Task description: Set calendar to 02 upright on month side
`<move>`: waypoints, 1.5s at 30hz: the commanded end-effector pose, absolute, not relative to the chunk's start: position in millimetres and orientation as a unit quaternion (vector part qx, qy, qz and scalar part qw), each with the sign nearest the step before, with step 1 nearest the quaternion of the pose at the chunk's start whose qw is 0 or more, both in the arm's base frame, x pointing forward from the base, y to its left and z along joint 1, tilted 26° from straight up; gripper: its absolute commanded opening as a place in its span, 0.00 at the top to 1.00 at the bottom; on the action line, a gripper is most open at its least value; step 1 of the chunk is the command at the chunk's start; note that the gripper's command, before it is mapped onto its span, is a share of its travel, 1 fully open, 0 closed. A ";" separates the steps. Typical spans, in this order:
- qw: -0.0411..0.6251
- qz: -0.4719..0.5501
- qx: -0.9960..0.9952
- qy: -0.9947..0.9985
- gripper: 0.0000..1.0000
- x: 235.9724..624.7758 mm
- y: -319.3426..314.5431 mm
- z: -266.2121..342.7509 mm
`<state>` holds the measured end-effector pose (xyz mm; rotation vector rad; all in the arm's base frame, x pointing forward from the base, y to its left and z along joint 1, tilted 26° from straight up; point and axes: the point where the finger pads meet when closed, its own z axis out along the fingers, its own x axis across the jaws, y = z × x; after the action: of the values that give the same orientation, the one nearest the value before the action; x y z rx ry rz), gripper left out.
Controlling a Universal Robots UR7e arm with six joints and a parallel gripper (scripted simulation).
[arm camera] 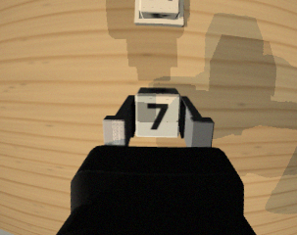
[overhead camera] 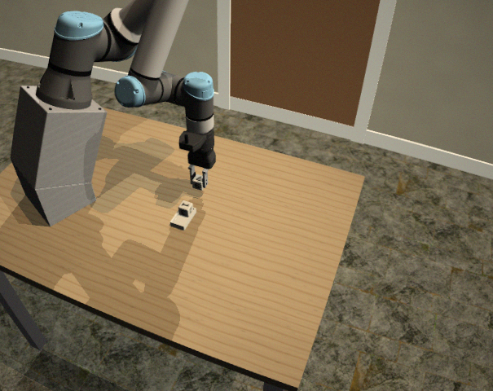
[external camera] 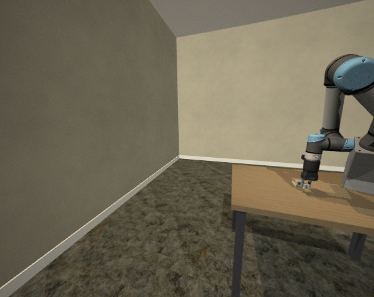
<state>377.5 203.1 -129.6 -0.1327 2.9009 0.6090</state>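
My gripper (arm camera: 157, 109) is shut on a pale cube (arm camera: 158, 114) whose top face shows a 7. In the top view the gripper (overhead camera: 198, 180) holds this cube (overhead camera: 197, 182) at or just above the table, beside the tray. The cream tray (overhead camera: 182, 218) lies flat on the table, and a second cube (overhead camera: 185, 208) stands at one end of it. The tray's other end is empty. The month side is not readable.
The arm's grey base block (overhead camera: 55, 155) stands at the table's left rear. In the exterior view the gripper (external camera: 306, 184) and tray (external camera: 296, 185) are small, near the table's far side.
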 end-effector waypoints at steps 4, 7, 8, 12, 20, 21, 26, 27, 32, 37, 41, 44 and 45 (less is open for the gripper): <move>0.088 0.204 -0.045 0.974 0.40 374.1 193.1 -107.1; 0.088 0.204 -0.045 0.974 0.40 373.1 190.4 -101.1; 0.088 0.204 -0.045 0.974 0.40 373.1 190.4 -101.1; 0.088 0.204 -0.045 0.974 0.40 371.3 185.5 -90.1; 0.088 0.204 -0.045 0.974 0.40 368.6 178.4 -74.5; 0.088 0.204 -0.045 0.974 0.40 368.4 177.8 -73.2; 0.088 0.204 -0.045 0.974 0.40 367.9 176.6 -70.4; 0.088 0.204 -0.045 0.974 0.40 367.8 176.3 -69.8; 0.088 0.204 -0.045 0.974 0.40 367.6 175.6 -68.4; 0.088 0.204 -0.045 0.974 0.40 367.6 175.6 -68.3; 0.088 0.204 -0.045 0.974 0.40 367.6 175.6 -68.3; 0.088 0.204 -0.044 0.974 0.40 367.8 174.9 -68.6; 0.088 0.204 -0.044 0.974 0.40 368.2 173.4 -69.1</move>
<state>367.3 175.6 -68.6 -0.1326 2.9001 0.6088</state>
